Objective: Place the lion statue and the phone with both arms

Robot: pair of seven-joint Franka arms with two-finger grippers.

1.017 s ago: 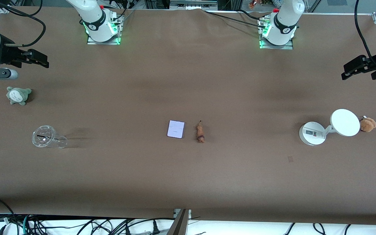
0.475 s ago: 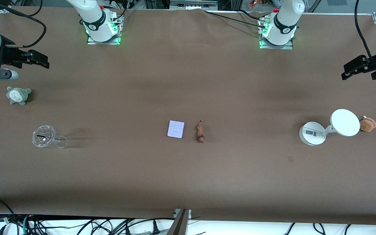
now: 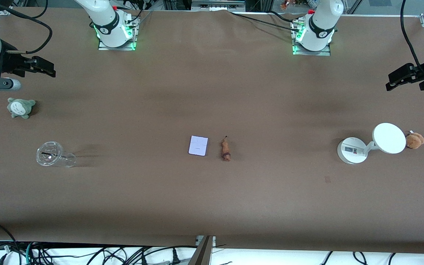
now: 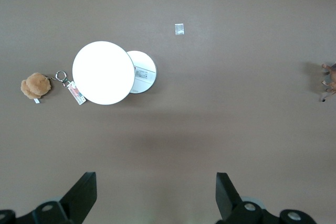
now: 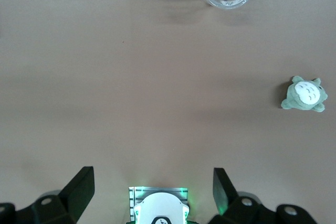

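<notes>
The phone (image 3: 198, 145), a small flat pale rectangle, lies in the middle of the table. Right beside it, toward the left arm's end, the narrow orange-brown lion statue (image 3: 226, 149) lies on its side. Part of the lion statue (image 4: 329, 82) shows at the rim of the left wrist view. My left gripper (image 3: 404, 86) hangs open over the left arm's end of the table, with nothing between its fingers (image 4: 156, 177). My right gripper (image 3: 46, 68) hangs open and empty over the right arm's end (image 5: 153, 171). Both grippers are a long way from the phone and the statue.
A white round-based stand (image 3: 352, 150) with a disc (image 3: 389, 138) and a brown plush (image 3: 414, 140) are at the left arm's end. A grey-green plush (image 3: 21, 107) and a clear cup on its side (image 3: 52, 155) are at the right arm's end.
Both grippers have shifted only very slightly. Nothing on the table has moved.
</notes>
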